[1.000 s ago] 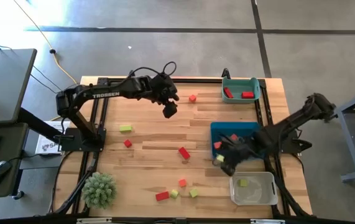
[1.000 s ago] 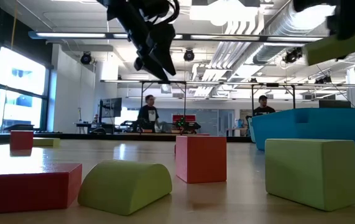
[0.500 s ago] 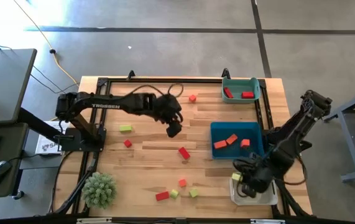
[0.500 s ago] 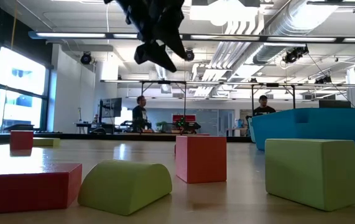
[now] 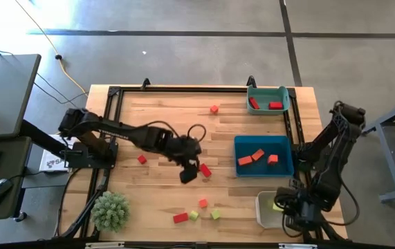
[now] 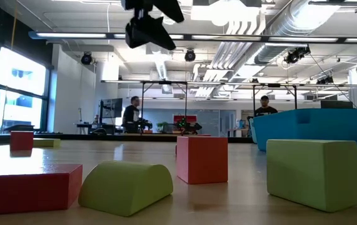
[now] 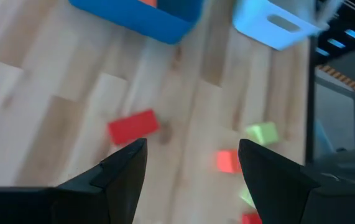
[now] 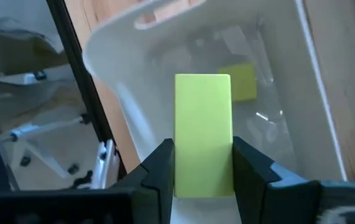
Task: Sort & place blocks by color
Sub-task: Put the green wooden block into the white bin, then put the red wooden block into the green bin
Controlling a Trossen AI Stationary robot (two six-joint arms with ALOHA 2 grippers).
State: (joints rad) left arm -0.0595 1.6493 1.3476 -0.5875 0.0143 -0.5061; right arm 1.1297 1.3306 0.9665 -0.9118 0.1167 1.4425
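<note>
My right gripper [image 5: 281, 205] is over the white bin [image 5: 265, 209] at the near right, shut on a yellow-green bar [image 8: 203, 134]. Another yellow-green block [image 8: 244, 84] lies in that bin. My left gripper [image 5: 189, 172] is open and empty, high above the table's middle and beside a red bar [image 5: 205, 169], which lies flat ahead of its fingers in the left wrist view [image 7: 132, 127]. It also shows high up in the low view [image 6: 147, 28]. Other red, orange and yellow-green blocks [image 5: 197, 211] lie near the front edge. My right gripper pinches the yellow-green bar by its two long sides [image 8: 181, 158] between its two fingers. The fingers lie along the bar, whose free end sticks out past the fingertips toward the white bin's floor. The bar is lifted clear, above the bin.
A teal bin [image 5: 268, 104] at the far right holds red blocks. A blue bin [image 5: 280, 145] at mid right holds orange ones. A spiky green plant ball [image 5: 110, 209] sits at the near left. Single red blocks lie on the table, one far [image 5: 214, 108], one left [image 5: 142, 159].
My right gripper has carried the yellow-green bar from beside the blue bin toward the near edge, to above the white bin. My left gripper has gone from the far middle toward the near edge, up to the red bar.
</note>
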